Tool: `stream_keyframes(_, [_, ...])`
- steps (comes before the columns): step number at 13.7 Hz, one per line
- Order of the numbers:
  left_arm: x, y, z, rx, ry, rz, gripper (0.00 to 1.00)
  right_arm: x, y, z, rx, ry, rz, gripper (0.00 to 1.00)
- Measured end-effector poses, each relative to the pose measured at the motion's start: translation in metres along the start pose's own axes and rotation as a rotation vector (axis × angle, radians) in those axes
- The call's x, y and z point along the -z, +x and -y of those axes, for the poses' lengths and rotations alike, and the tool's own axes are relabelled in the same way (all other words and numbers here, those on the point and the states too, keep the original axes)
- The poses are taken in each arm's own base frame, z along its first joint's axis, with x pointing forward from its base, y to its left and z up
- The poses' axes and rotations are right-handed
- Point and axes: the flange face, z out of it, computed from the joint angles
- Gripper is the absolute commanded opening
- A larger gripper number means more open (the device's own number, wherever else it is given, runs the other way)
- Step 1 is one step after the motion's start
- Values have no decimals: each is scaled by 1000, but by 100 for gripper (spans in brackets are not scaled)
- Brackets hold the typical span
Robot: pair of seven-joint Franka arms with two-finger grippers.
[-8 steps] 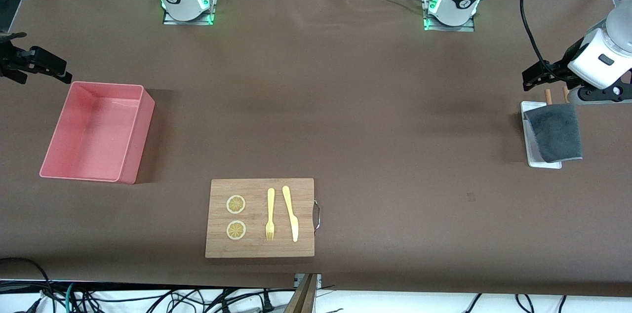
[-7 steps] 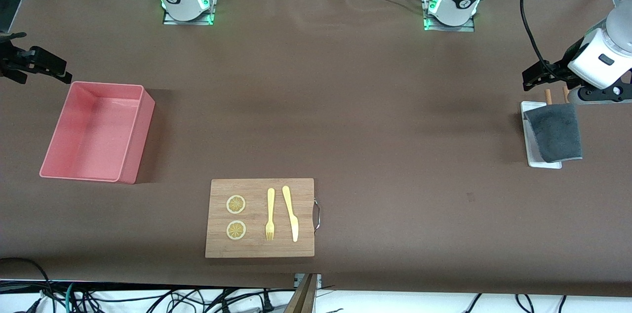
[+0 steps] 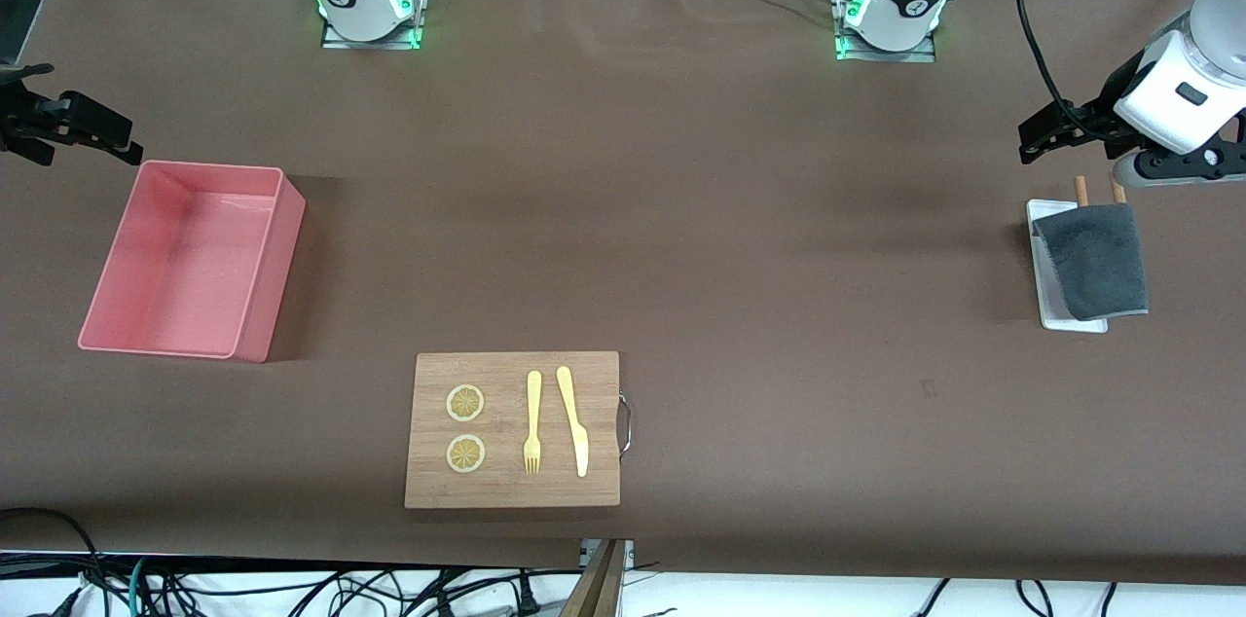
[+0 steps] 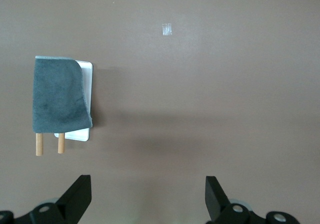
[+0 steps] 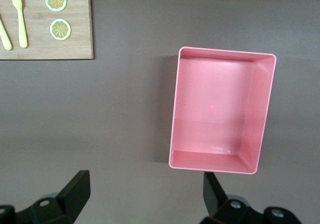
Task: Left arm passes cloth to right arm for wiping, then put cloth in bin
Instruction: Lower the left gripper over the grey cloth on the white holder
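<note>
Cloth (image 3: 1095, 259) lies on white tray (image 3: 1054, 306) at left arm's end, just off left gripper (image 4: 148, 200) (jaws spread, empty); right gripper (image 5: 144, 198) spread too, waits nr bin (image 3: 185, 259)

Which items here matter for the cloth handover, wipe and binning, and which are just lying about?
For the job:
cloth, draped over the white tray
pink bin, empty
left gripper, open, up near the cloth
right gripper, open, waiting beside the bin

Lying about:
white tray
two wooden sticks
cutting board
two lemon slices
fork
knife
</note>
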Motion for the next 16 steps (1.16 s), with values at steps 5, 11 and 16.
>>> stream_keyframes(5, [0, 0, 2, 4, 0, 1, 100, -2, 1, 0, 1, 0, 3, 100])
stream_keyframes(11, [-1, 1, 10, 19, -1, 4, 100, -5, 3, 0, 1, 1, 8, 100])
stream_keyframes(16, [-1, 1, 13, 23, -2, 6, 100, -6, 3, 2, 4, 1, 10, 100])
